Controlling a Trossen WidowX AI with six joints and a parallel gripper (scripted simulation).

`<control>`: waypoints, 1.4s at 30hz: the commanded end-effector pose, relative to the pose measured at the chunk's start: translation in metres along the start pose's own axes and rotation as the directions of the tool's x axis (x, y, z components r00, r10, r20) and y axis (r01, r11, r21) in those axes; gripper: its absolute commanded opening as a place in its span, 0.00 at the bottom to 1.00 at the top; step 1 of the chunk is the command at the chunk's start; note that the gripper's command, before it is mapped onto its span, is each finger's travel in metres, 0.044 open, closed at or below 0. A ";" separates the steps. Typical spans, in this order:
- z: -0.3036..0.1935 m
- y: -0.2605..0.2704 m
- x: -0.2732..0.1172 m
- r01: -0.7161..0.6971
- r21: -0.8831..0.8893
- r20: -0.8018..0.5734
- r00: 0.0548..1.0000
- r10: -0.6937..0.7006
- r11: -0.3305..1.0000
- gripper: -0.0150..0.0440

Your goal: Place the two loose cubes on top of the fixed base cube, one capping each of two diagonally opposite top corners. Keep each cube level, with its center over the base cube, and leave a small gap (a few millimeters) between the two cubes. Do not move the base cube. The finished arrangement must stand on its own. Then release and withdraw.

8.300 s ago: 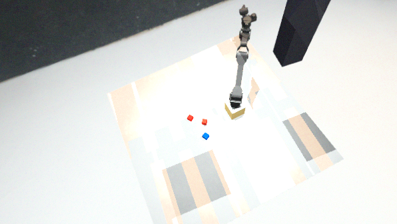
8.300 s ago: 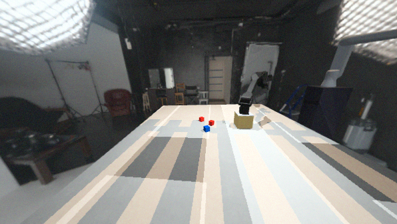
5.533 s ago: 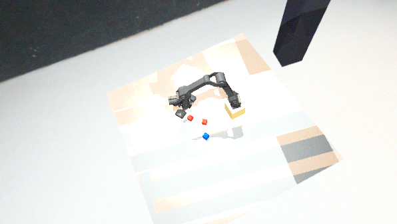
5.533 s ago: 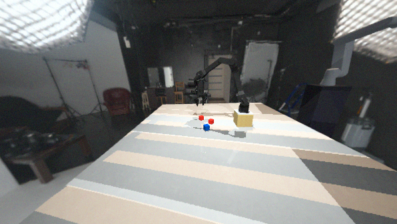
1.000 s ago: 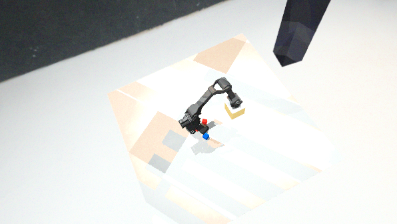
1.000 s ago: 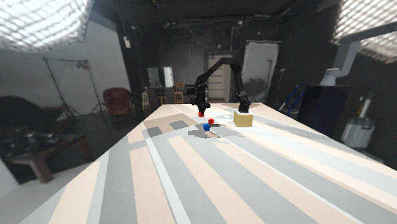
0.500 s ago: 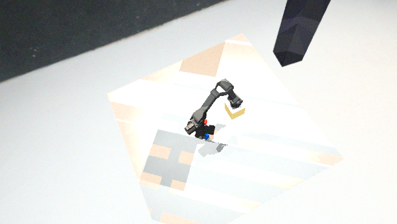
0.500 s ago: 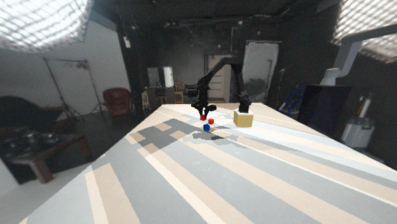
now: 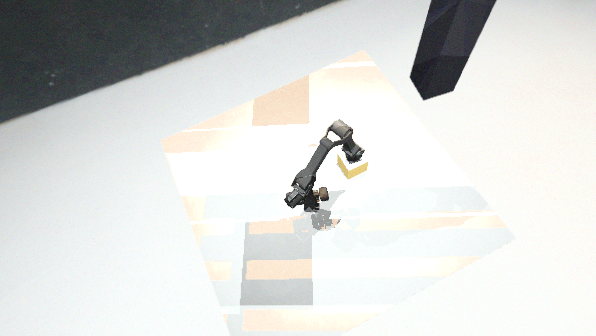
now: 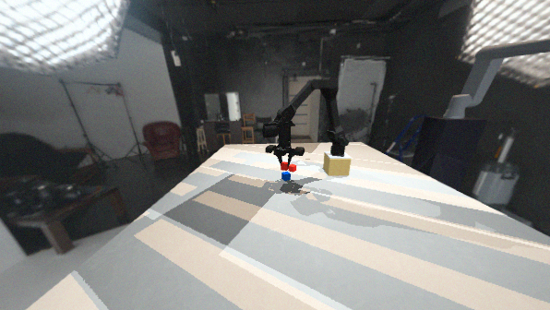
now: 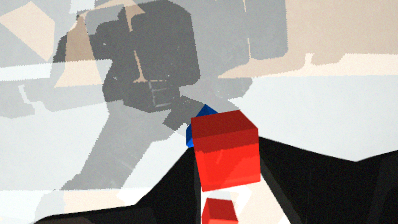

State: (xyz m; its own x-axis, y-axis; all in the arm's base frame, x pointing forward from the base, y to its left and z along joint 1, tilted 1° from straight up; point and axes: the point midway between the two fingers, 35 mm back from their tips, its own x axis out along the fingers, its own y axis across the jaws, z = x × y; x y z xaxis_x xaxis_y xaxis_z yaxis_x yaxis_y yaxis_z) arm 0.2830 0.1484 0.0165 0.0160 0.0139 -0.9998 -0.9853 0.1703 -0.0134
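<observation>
The blue cube (image 10: 286,176) (image 11: 207,109), which I take for the fixed base, sits on the surface (image 9: 360,285) (image 10: 286,277) (image 11: 325,105), and no cube caps it yet. Near it I have the first red cube (image 10: 284,166) (image 11: 227,160) pinched in my hand (image 9: 311,202) (image 10: 284,164) (image 11: 223,148), fingers narrowed onto its opposite sides, which leaves its underside free to meet the blue top. The wrist view shows the blue one partly behind it, so I judge I am lining up over a corner, though I cannot tell the exact offset. The second red cube (image 10: 292,168) (image 11: 220,212) waits loose nearby, outside my grip; it should get the opposite corner, so I must set this one off-centre, level, and leave a slim gap. Farther out, my arm (image 9: 316,162) (image 10: 299,98) reaches over from the yellow block (image 9: 356,171) (image 10: 337,166) beneath its base
</observation>
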 end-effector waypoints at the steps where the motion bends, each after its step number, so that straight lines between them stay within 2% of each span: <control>1: 0.000 0.001 0.001 -0.003 -0.011 0.000 1.000 0.003 1.000 0.43; 16: 0.000 0.001 0.027 -0.003 -0.019 0.000 1.000 0.003 1.000 0.43; 40: 0.000 0.002 0.029 -0.003 -0.014 0.000 1.000 0.003 1.000 0.43; 42: 0.000 0.002 0.029 -0.003 -0.014 0.000 1.000 0.003 1.000 0.52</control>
State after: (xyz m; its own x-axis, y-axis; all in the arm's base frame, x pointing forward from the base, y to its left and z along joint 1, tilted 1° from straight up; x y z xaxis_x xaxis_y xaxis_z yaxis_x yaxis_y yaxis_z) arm 0.2822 0.1486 -0.0122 0.0142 0.0131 -0.9998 -0.9874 0.1575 -0.0120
